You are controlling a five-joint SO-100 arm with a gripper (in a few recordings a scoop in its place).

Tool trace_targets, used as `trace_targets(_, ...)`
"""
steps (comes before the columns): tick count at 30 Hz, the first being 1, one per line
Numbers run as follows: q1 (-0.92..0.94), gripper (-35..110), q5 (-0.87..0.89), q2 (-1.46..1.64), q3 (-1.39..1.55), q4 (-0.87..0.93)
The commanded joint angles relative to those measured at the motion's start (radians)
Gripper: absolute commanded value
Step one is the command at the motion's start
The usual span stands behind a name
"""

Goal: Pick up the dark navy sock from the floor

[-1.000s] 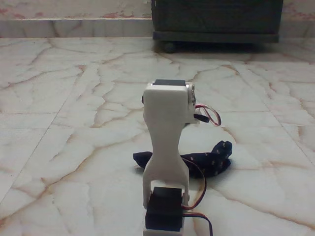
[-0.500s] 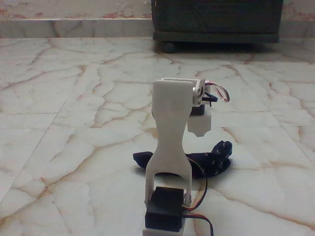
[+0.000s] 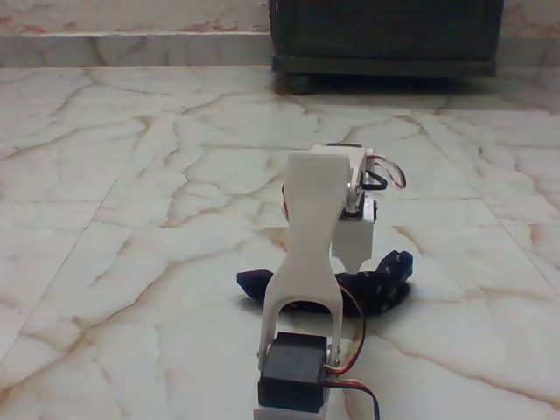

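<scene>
Lying crumpled: soft dark navy sock (image 3: 381,284)

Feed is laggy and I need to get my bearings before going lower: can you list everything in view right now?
sock: one, dark navy with tiny tan dots, lying on the floor beyond the arm, partly hidden by it, its ends showing on both sides.
floor: cream marble tiles with reddish-brown veins, across most of the fixed view.
cabinet: one, dark wood, at the far wall, top right; a round foot shows under it.
arm: one, white links with black motor blocks and red wires, rising from the bottom centre.
gripper: white, pointing down just above the sock; open or shut cannot be told.
</scene>
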Motion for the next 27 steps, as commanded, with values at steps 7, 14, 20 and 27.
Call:
trace_targets(7, 0.035, 9, -0.015, -0.198, -0.198, 0.008)
trace_targets(14, 0.028, 9, -0.083, -0.334, -0.233, -0.186)
trace_targets(20, 0.037, 7, -0.190, -0.416, -0.218, -0.319)
trace_targets(27, 0.043, 0, -0.305, -0.413, -0.129, -0.403)
